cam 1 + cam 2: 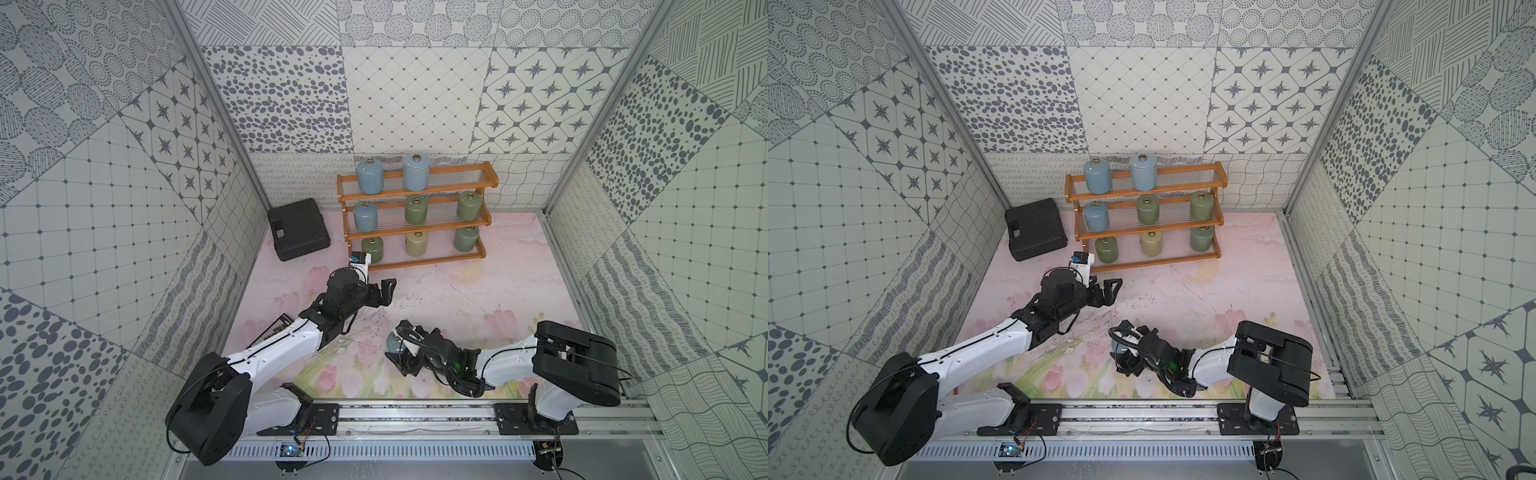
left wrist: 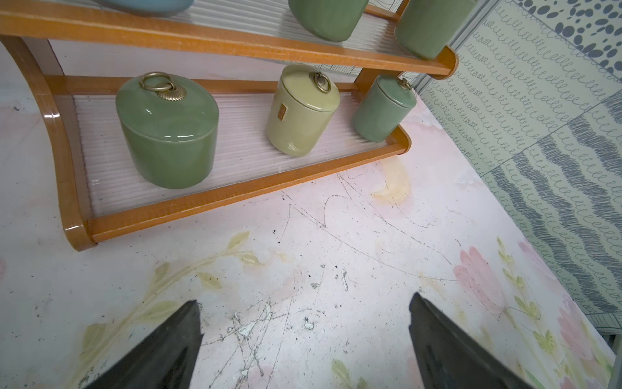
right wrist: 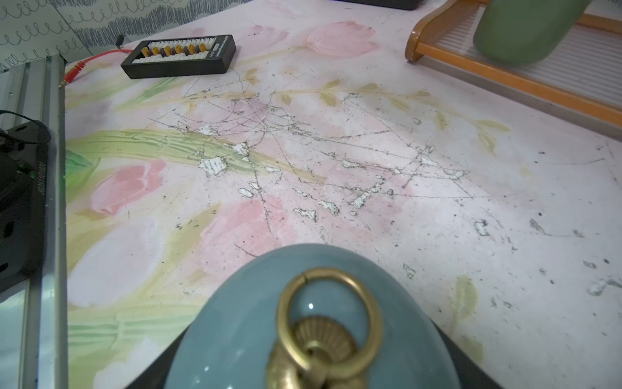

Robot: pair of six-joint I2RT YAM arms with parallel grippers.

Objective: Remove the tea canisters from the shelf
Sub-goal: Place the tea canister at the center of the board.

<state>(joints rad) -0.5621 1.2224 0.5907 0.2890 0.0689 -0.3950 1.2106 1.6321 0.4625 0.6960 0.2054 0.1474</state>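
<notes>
The wooden shelf stands at the back and carries several tea canisters. Two blue-grey ones are on the top tier. One blue-grey and two green share the middle tier. The bottom tier has a green one, a pale yellow-green one and another green one. My left gripper hangs open and empty over the mat, just in front of the shelf's bottom left corner. My right gripper is shut on a blue-grey canister low over the mat, near the front.
A flat black case lies left of the shelf by the wall. A small black connector box with a red lead sits near the left arm. The metal rail with both arm bases bounds the front. Patterned walls close in the sides.
</notes>
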